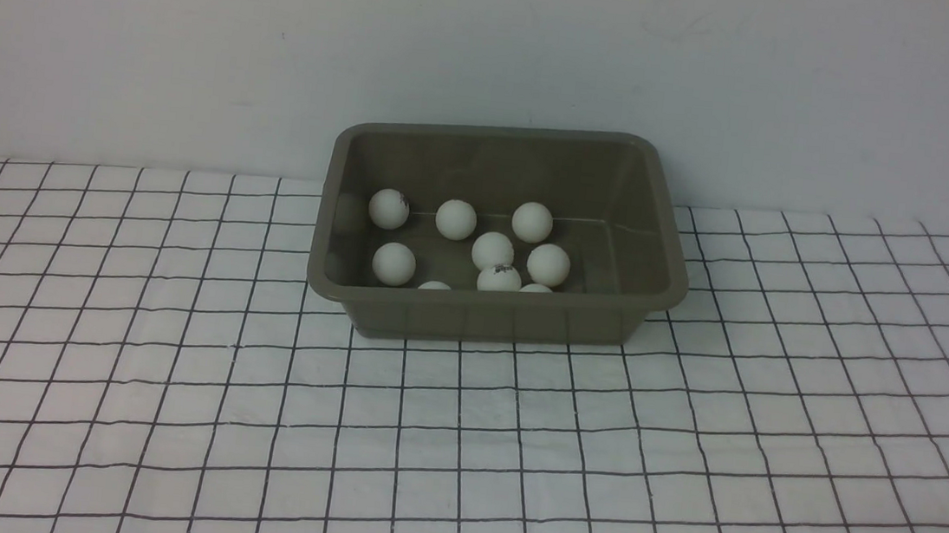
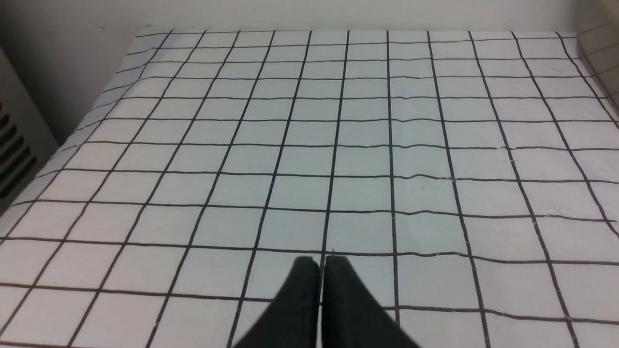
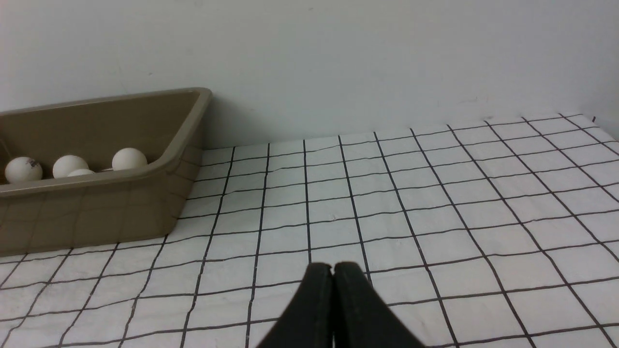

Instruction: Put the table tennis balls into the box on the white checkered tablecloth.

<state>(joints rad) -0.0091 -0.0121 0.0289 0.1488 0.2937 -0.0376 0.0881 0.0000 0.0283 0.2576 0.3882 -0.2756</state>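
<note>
Front view looks down on the box (image 1: 499, 234); the low right wrist view shares it.

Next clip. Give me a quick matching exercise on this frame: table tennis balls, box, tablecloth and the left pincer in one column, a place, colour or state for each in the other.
Column one:
1. table tennis balls
2. box
3. white checkered tablecloth
4. left pincer

Column two:
A. olive-grey, near the wall
B. shut, holding nothing
C. white, lying inside the tub
D. black grid lines, slightly wrinkled

Pairs: 1-C, 2-A, 3-D, 4-B
</note>
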